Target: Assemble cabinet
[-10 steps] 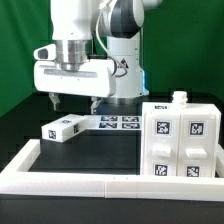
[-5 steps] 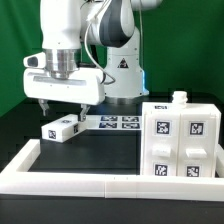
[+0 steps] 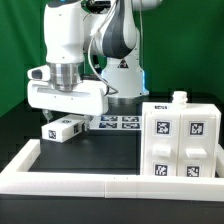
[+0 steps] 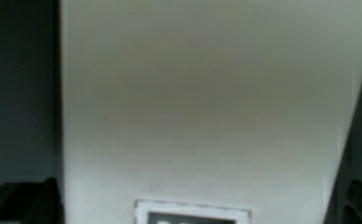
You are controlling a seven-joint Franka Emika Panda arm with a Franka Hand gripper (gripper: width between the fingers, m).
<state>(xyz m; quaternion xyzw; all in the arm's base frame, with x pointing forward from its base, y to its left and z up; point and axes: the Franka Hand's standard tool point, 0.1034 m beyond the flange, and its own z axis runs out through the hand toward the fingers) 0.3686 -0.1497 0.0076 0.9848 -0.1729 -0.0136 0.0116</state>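
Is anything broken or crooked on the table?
Nothing looks broken or spilled. The small block lies slanted to the rail, but it is a loose part right under the gripper, so that is no worry. The cabinet box stands upright.

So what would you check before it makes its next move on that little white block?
1. Gripper open: ok.
2. Small white block between the fingers: ok, the wrist view shows one on each side.
3. Fingers low enough to grip: ok.
4. Block apart from the cabinet box: ok.
5. Block apart from the marker board: cannot tell, the hand hides the gap.
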